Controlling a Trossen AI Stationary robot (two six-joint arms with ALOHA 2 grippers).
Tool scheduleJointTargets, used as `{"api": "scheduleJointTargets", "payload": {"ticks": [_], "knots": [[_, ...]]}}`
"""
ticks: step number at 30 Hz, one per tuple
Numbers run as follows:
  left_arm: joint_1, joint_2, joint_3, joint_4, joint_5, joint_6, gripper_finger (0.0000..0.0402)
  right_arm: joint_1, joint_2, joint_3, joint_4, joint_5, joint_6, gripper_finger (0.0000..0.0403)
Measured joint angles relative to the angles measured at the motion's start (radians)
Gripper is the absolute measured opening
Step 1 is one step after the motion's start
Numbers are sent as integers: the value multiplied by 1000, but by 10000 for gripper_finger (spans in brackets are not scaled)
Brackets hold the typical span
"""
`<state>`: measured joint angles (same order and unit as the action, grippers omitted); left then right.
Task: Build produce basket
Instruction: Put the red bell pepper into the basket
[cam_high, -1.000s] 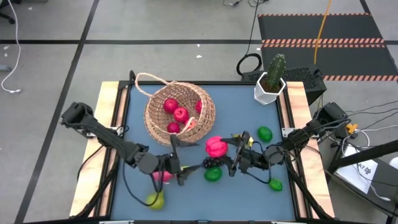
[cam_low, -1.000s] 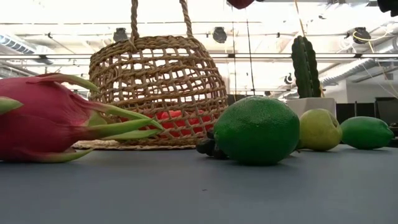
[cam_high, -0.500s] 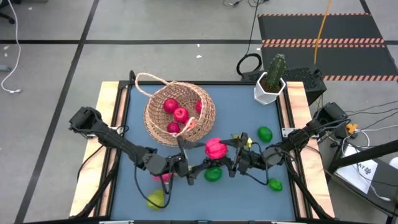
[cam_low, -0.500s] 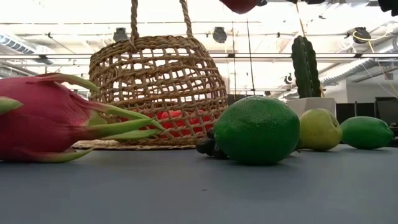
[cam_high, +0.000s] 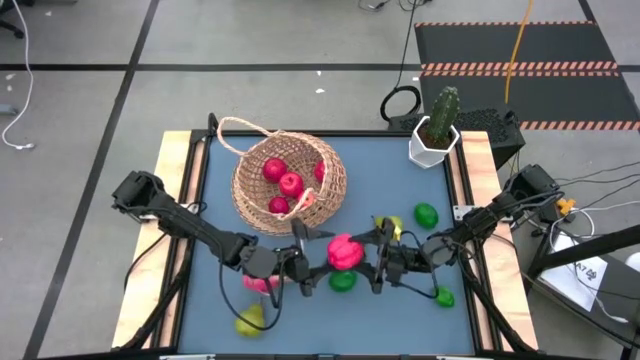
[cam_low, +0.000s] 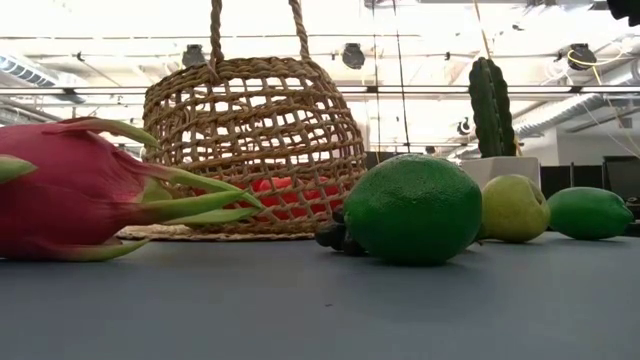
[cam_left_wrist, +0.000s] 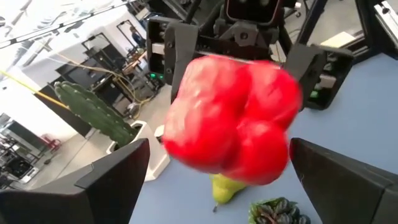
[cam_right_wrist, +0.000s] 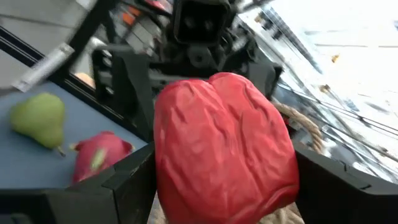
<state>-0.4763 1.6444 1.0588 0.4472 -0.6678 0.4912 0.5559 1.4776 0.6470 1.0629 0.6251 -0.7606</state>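
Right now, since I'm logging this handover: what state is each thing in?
red pepper: raised off the table, between both grippers.
right gripper: shut on the red pepper.
left gripper: open, straddling it.
wicker basket: upright, red fruits inside.
dragon fruit: lying on its side.
cactus pot: upright.

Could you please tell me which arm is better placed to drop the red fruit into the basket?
Probably the left. The basket sits on that arm's side of the table, and the left gripper, jaws open, flanks the red fruit that the right gripper holds at mid-table.
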Motion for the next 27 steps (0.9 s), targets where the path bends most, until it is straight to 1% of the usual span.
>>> {"api": "scheduleJointTargets", "payload": {"ticks": [3,7,11,13,21,24,27], "knots": [[-1,0,0,2,17,4,388,-6,0,0,1,-55,24,300],[-1,0,0,12,24,6,388,-16,0,0,2,-78,49,300],[-1,0,0,19,49,10,384,-22,0,0,0,-80,68,300],[-1,0,0,19,50,21,374,-22,0,0,1,-80,68,300],[-1,0,0,19,50,30,308,-22,0,0,2,-78,69,300],[-1,0,0,19,49,30,298,-22,0,0,2,-77,69,300],[-1,0,0,19,49,30,301,-22,0,0,2,-77,69,300]]}}
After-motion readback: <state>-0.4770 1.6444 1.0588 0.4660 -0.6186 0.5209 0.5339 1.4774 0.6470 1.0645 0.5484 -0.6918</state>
